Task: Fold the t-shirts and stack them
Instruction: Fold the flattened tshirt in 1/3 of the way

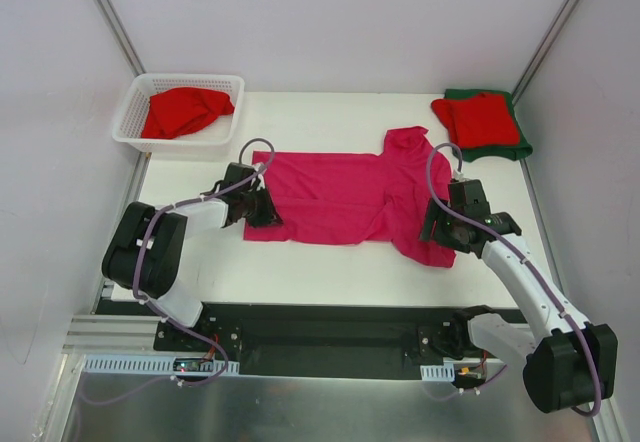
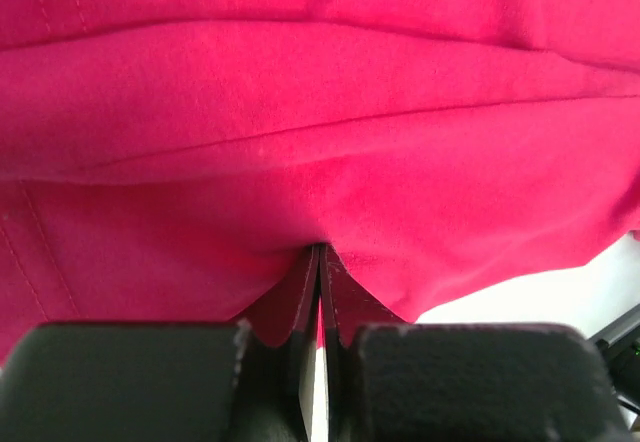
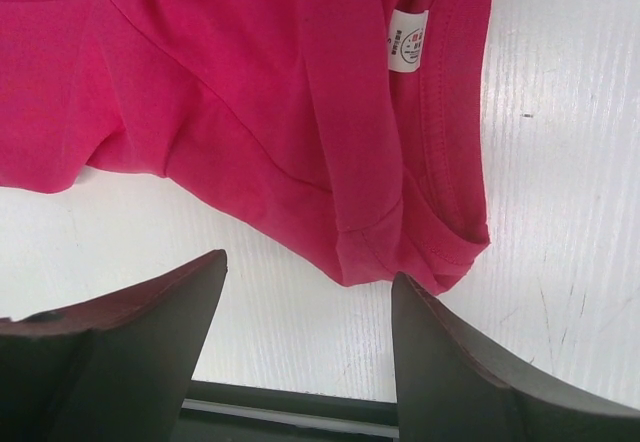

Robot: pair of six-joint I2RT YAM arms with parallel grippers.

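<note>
A magenta-pink t-shirt [image 1: 340, 194] lies spread across the middle of the table. My left gripper [image 1: 262, 205] is shut on its left edge; in the left wrist view the cloth [image 2: 320, 142] fills the frame and is pinched between my closed fingers [image 2: 305, 297]. My right gripper [image 1: 447, 230] is open and empty at the shirt's right end; in the right wrist view the shirt's collar corner [image 3: 400, 252] lies just beyond my fingertips [image 3: 205, 272]. A folded red t-shirt [image 1: 478, 118] lies on a folded dark green one [image 1: 515, 148] at the back right. Another red t-shirt [image 1: 185, 110] sits crumpled in the basket.
A white plastic lattice basket [image 1: 130, 122] stands at the back left corner. White walls enclose the table on three sides. The black mounting rail [image 1: 320, 337] runs along the near edge.
</note>
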